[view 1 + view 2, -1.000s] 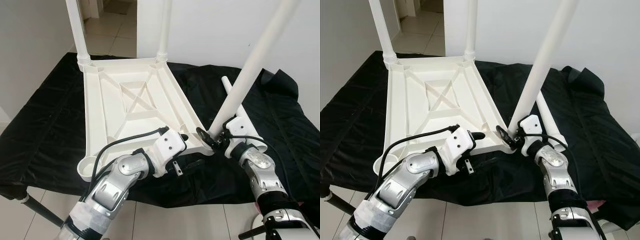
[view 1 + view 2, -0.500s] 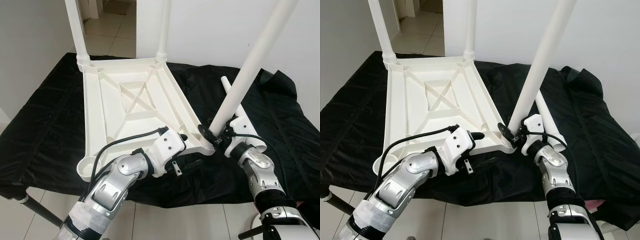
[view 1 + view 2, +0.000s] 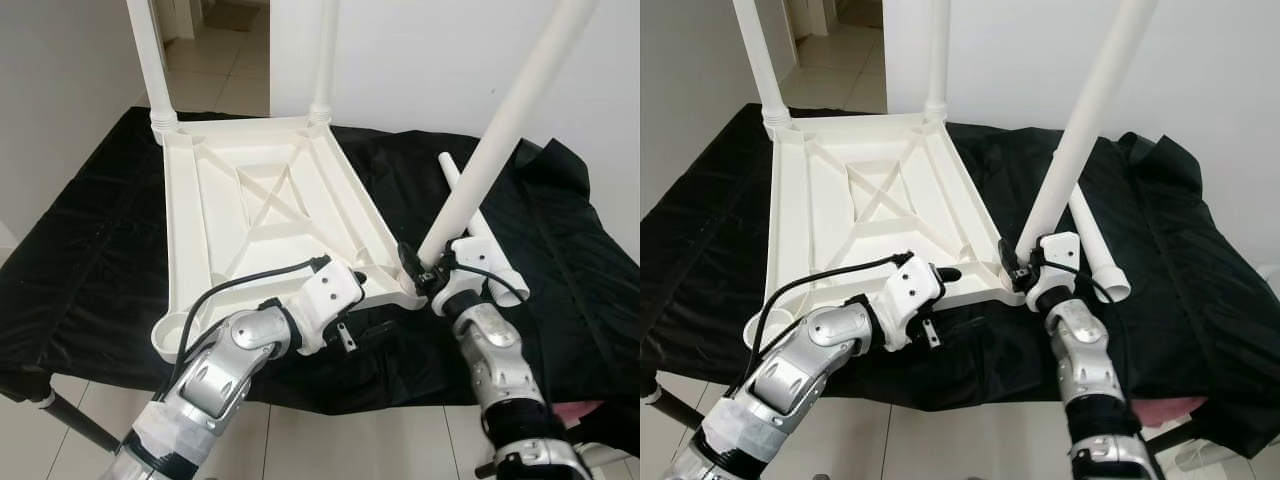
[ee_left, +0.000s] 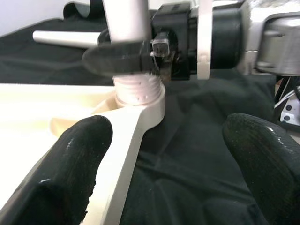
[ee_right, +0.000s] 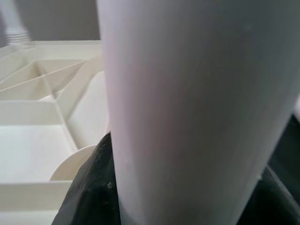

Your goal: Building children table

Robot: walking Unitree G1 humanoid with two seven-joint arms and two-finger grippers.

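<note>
A black cloth (image 3: 90, 250) covers the work surface, and on it lies the white tabletop (image 3: 260, 220), underside up, with two legs already standing in its far corners (image 3: 155, 60). A spare leg (image 3: 480, 240) lies on the cloth to the right. The right gripper (image 3: 418, 272) is clenched around the base of the third leg (image 3: 500, 130), which stands about upright while its threaded end sits at the near right corner socket (image 4: 140, 101). The left gripper (image 3: 372, 272) rests at the tabletop's near edge just left of that socket, its fingers (image 4: 70, 159) spread and grasping nothing.

The step looks like seating the leg. To do it well, the leg probably needs keeping upright so the thread lines up with the socket while turning; twisted at a tilt it may cross-thread. The left gripper would best press on the tabletop so it cannot slide.
</note>
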